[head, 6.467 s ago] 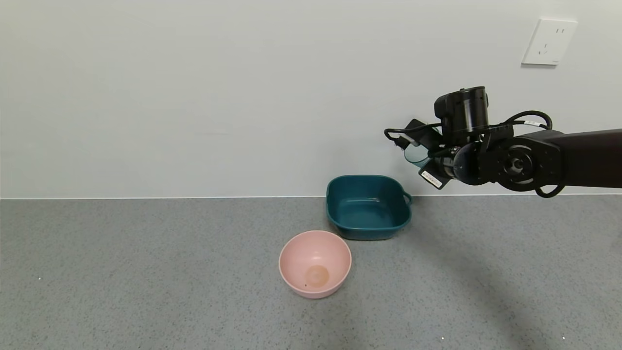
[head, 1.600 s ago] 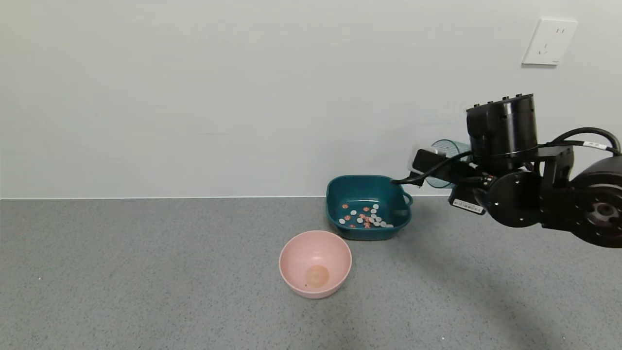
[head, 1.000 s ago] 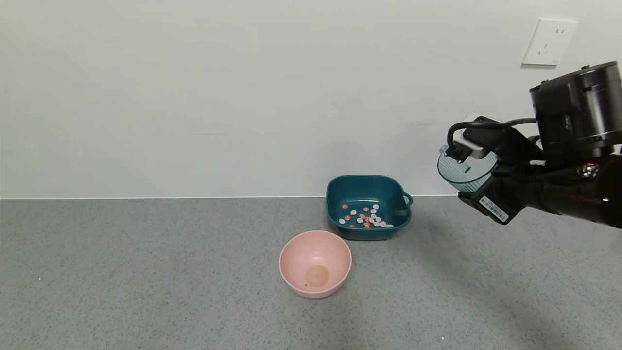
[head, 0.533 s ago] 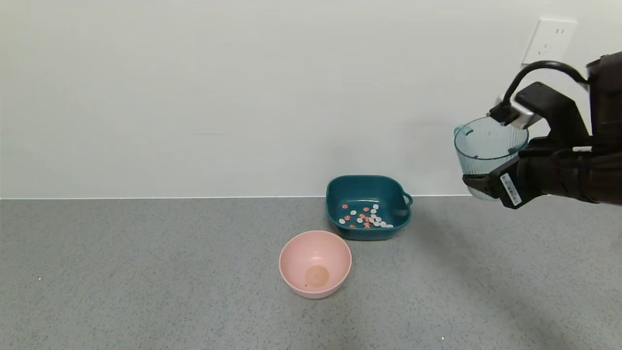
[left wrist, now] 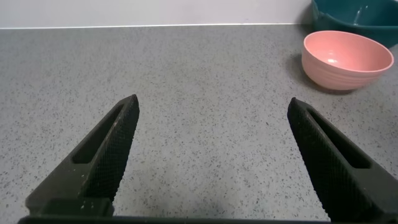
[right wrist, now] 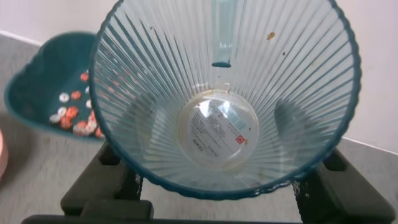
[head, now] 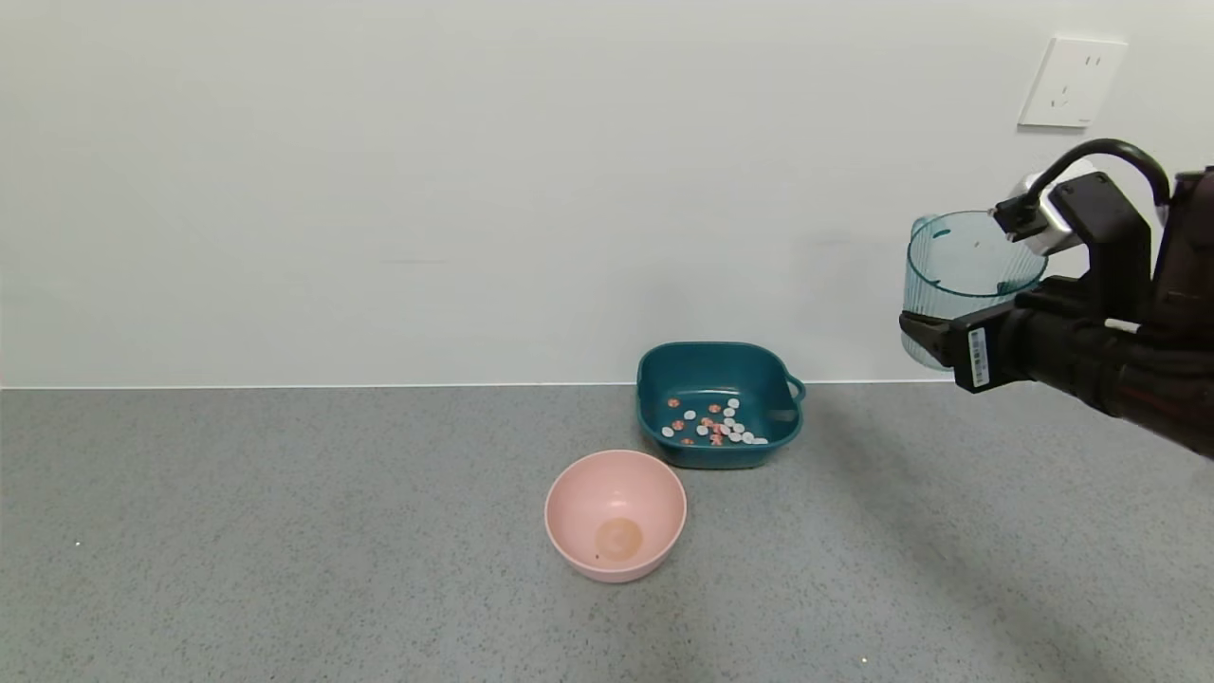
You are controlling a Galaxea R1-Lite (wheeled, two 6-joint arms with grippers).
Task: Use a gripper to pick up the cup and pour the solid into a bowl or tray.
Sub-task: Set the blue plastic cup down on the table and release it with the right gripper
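Note:
My right gripper (head: 948, 334) is shut on the cup (head: 967, 261), a translucent pale blue ribbed cup, held upright in the air at the far right, well right of and above the basin. In the right wrist view the cup (right wrist: 224, 99) is empty, a label showing through its bottom. The dark teal basin (head: 718, 363) stands by the wall and holds the solid (head: 713, 425), small white and pinkish-orange round pieces; it also shows in the right wrist view (right wrist: 37, 81). My left gripper (left wrist: 211, 112) is open over bare countertop.
A round pink bowl (head: 615, 513) stands in front of the basin and shows in the left wrist view (left wrist: 346, 59). A grey speckled countertop (head: 285, 531) runs to a white wall with a socket (head: 1072, 81) at upper right.
The pieces went from the cup into the basin. Since then my right gripper has turned the cup upright and carried it right and up, away from the basin.

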